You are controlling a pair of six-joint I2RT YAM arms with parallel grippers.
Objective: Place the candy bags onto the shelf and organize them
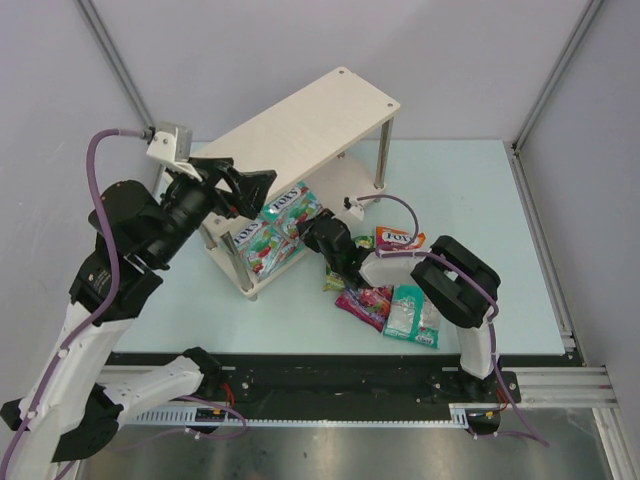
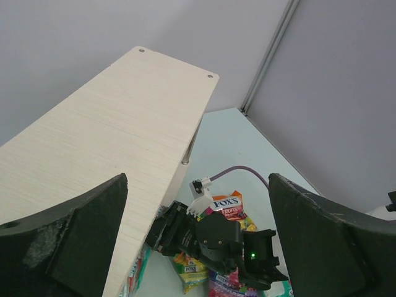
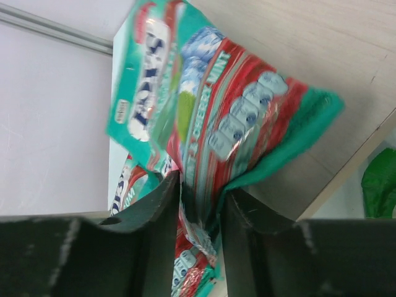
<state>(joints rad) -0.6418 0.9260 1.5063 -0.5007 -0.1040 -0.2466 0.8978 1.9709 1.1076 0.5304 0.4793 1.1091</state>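
On the pale desk [image 1: 500, 200], a teal bag [image 3: 235, 117] is pinched in the narrowly set right jaws at the lower board of the shelf [image 1: 300, 125], release being judged due next, while the left jaws are held wide and empty.

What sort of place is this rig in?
Probably a lab robot cell staged for shelf stocking, not a real shop: blank panel walls on aluminium frame posts, a pale blue table, and only a small two-tier wooden shelf and FOX'S candy bags as props.
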